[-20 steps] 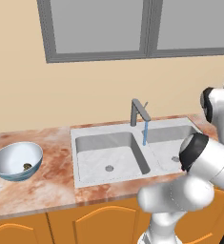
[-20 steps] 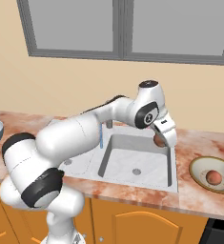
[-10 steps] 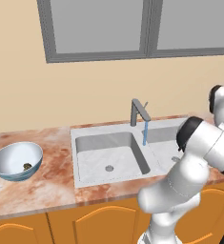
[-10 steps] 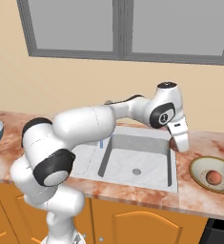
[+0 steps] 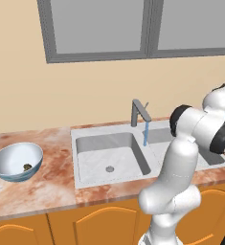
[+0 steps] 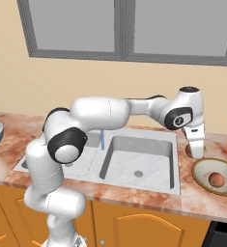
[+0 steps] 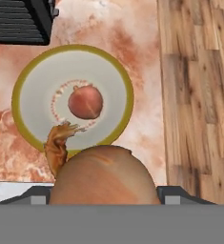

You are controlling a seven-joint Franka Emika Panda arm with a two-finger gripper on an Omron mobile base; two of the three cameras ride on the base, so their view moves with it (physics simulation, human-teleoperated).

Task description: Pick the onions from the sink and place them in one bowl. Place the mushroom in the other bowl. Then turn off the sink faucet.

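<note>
Hand view alone shows the claw [image 7: 104,190] pinching an onion [image 7: 103,175] above the tan bowl [image 7: 116,76] on the counter [image 7: 132,28], second onion [image 7: 85,101] in that bowl, left base view shows mushroom [image 5: 27,167] in blue bowl [image 5: 8,160], faucet [image 5: 139,111] running

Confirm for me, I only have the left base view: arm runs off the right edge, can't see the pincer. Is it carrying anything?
Observer: Yes. In the hand view an onion sits between the tips of the pincer.
Operator: Where is it relative to the tan bowl?
Observer: In the right base view the pincer hangs by the left rim of the tan bowl, not yet over its centre.
Operator: Anything in that bowl already?
Observer: One onion lies in the middle of it.
Operator: Mushroom?
Observer: That one is in your view, inside the blue bowl.
</note>
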